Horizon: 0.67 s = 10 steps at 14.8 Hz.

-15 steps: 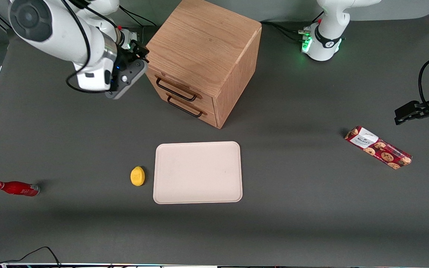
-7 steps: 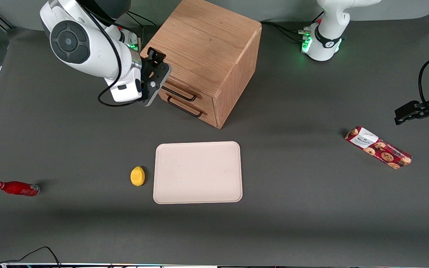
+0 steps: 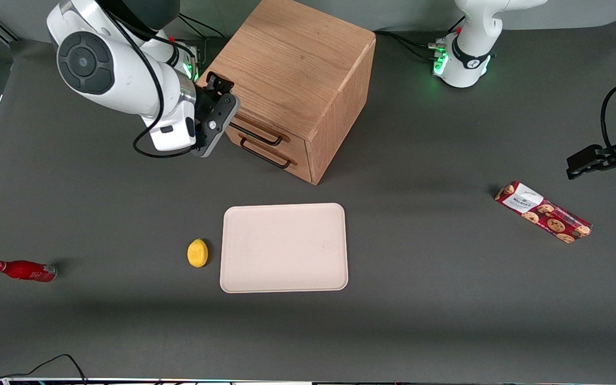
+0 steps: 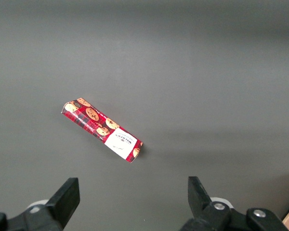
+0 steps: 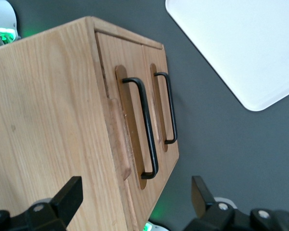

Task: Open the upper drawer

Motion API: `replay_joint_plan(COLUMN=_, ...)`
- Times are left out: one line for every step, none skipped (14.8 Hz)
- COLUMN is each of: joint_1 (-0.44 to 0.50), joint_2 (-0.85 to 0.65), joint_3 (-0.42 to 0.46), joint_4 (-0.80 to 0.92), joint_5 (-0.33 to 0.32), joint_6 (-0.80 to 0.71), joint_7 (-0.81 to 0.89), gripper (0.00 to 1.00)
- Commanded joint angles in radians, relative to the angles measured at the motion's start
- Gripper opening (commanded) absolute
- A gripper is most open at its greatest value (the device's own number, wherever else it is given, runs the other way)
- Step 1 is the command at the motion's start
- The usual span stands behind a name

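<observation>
Hovering our tool (image 3: 221, 109), fingers spread wide apart, just in front of the cabinet (image 3: 292, 64) on the counter (image 3: 126, 214), we should straddle the handle (image 5: 147, 130) of the shut upper drawer (image 5: 116, 115) squarely, clamp, then pull straight out.

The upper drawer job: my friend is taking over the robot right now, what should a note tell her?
Claw: open, holding nothing, in front of the cabinet, higher than the drawer fronts at the working arm's end of the handles.
Upper drawer: closed, flush with the cabinet face; its black bar handle is untouched. The lower drawer just beneath it is closed too.
Done: claw brought up near the cabinet front.
Left: line up on the upper handle, close on it, pull the drawer out.
</observation>
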Motion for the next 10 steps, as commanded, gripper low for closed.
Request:
replay_joint_plan(joint_1=0.002, joint_2=0.006, joint_3=-0.005, joint_4=-0.003, joint_5=0.023, joint_6=0.020, joint_7=-0.011, gripper=1.00)
replay_joint_plan(joint_1=0.002, joint_2=0.013, joint_3=-0.005, joint_4=-0.015, joint_5=0.026, joint_6=0.027, joint_7=-0.019, gripper=1.00)
replay_joint_plan(joint_1=-0.004, joint_2=0.032, joint_3=-0.003, joint_4=-0.027, joint_5=0.032, joint_6=0.029, joint_7=-0.020, gripper=1.00)
replay_joint_plan(joint_1=-0.001, joint_2=0.033, joint_3=-0.005, joint_4=-0.043, joint_5=0.036, joint_6=0.035, joint_7=-0.023, gripper=1.00)
replay_joint_plan(joint_1=0.002, joint_2=0.035, joint_3=-0.003, joint_4=-0.053, joint_5=0.036, joint_6=0.049, joint_7=-0.023, gripper=1.00)
replay_joint_plan(joint_1=0.005, joint_2=0.036, joint_3=-0.003, joint_4=-0.072, joint_5=0.035, joint_6=0.057, joint_7=-0.025, gripper=1.00)
replay_joint_plan(joint_1=0.005, joint_2=0.029, joint_3=-0.002, joint_4=-0.104, joint_5=0.035, joint_6=0.076, joint_7=-0.025, gripper=1.00)
replay_joint_plan(joint_1=0.005, joint_2=0.024, joint_3=0.001, joint_4=-0.133, joint_5=0.035, joint_6=0.105, joint_7=-0.025, gripper=1.00)
replay_joint_plan(joint_1=0.005, joint_2=0.024, joint_3=0.006, joint_4=-0.153, joint_5=0.035, joint_6=0.129, joint_7=-0.025, gripper=1.00)
replay_joint_plan(joint_1=0.008, joint_2=0.021, joint_3=0.009, joint_4=-0.181, joint_5=0.035, joint_6=0.156, joint_7=-0.023, gripper=1.00)
